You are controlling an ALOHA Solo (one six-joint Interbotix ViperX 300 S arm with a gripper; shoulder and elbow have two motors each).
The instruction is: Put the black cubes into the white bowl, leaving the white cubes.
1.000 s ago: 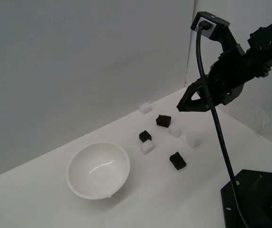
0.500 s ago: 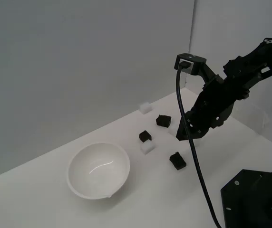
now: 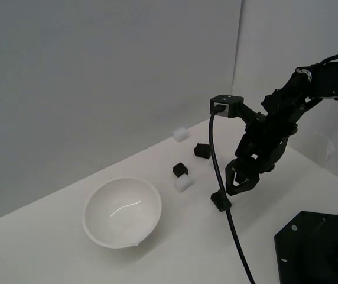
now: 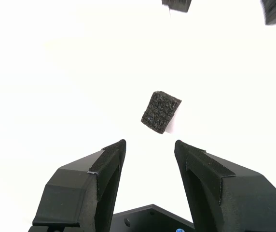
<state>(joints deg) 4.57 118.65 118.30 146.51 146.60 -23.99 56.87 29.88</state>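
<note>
In the exterior view, the black robot gripper point(image 3: 233, 184) hangs low over the white worktop point(image 3: 175, 236), just above a small matte black foam cube point(image 3: 218, 201). Two more black cubes point(image 3: 180, 170) point(image 3: 201, 150) lie farther back among small white cubes point(image 3: 183, 184) point(image 3: 181, 134). The round glossy white bowl point(image 3: 122, 211) sits well apart toward the exterior view's left.

In the wrist view, the fingers point(image 4: 104, 166) are spread apart and hold nothing; the rough black cube point(image 4: 160, 111) lies just ahead of the gap.

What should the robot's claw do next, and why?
Probably ease the gripper forward until its open jaws sit either side of the nearest black cube, then close. The cube lies just ahead of the fingertips, not yet between them, and the white bowl is empty.
</note>
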